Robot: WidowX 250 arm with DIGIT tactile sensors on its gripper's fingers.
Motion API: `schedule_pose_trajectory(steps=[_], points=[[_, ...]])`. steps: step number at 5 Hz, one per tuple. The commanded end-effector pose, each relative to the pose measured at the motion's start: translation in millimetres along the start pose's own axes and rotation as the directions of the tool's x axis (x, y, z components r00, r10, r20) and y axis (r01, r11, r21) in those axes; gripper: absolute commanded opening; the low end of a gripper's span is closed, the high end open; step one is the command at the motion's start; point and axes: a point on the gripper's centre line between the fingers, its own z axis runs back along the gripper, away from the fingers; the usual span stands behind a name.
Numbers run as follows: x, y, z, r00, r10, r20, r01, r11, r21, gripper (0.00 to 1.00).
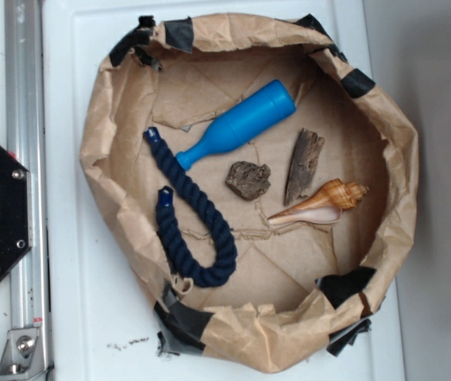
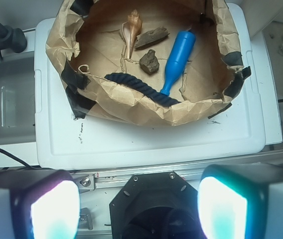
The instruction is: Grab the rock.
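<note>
Fingers (image 2: 54,209) spread wide before my wrist camera, holding nothing. Rock (image 1: 248,180) sits mid-basket (image 1: 98,159), between bottle (image 1: 237,125) and wood (image 1: 304,165). Looks hard, jagged, light; I'd pinch its narrower sides.

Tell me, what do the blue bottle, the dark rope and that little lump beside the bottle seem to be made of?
The blue bottle looks like smooth moulded plastic, with an even colour and a soft sheen. The rope appears to be twisted navy fibre, probably cotton: the strands show, matte. The rock looks like stone, grey-brown, rough and jagged, though its grain could pass for bark.
</note>
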Motion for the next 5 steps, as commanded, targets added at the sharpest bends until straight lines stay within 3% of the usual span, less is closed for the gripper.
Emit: schedule_pose_trajectory(steps=[1,3,4,5], points=[[0,0,0,1.000,0.000,0.000,0.000,1.000,0.000,1.00],[74,32,-40,0.980,-0.195,0.042,0.196,0.980,-0.040,1.00],[107,31,-66,0.963,-0.268,0.012,0.269,0.962,-0.043,1.00],[118,28,-110,0.927,-0.371,-0.061,0.372,0.928,0.004,1.00]])
